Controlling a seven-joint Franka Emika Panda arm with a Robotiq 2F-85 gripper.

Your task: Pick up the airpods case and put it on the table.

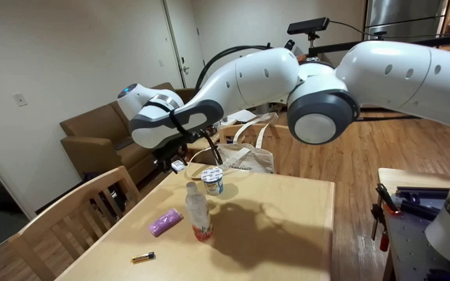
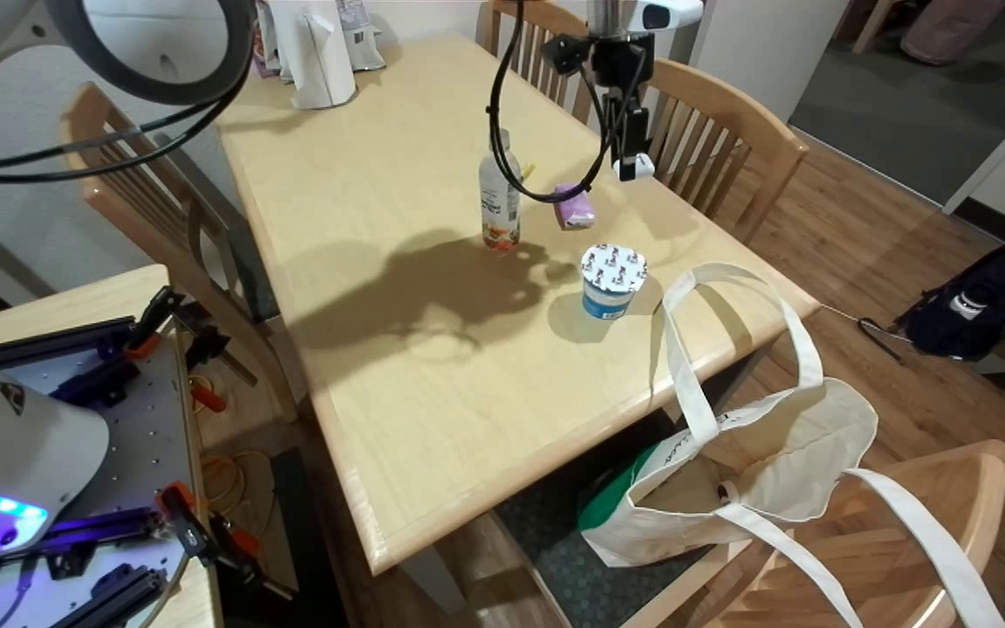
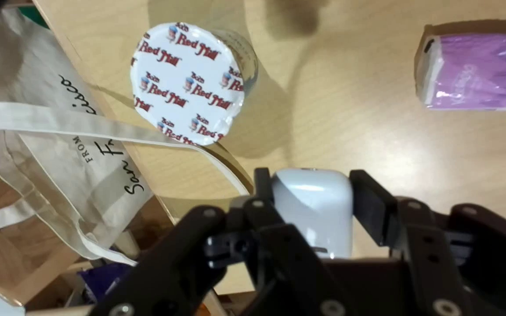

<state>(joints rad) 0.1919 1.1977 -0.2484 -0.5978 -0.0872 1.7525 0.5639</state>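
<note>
The table spreads below, a gaping tote bag at its end, contents unclear. Near the long edge hangs the gripper, jaws closed in and loaded; the bottle and the lidded cup stand nearby, neither's contents plain to see. Small, the white AirPods case lies gripped between those jaws — apart from the table, long axis hard to judge — so the coming move is probably a plain lowering straight down
</note>
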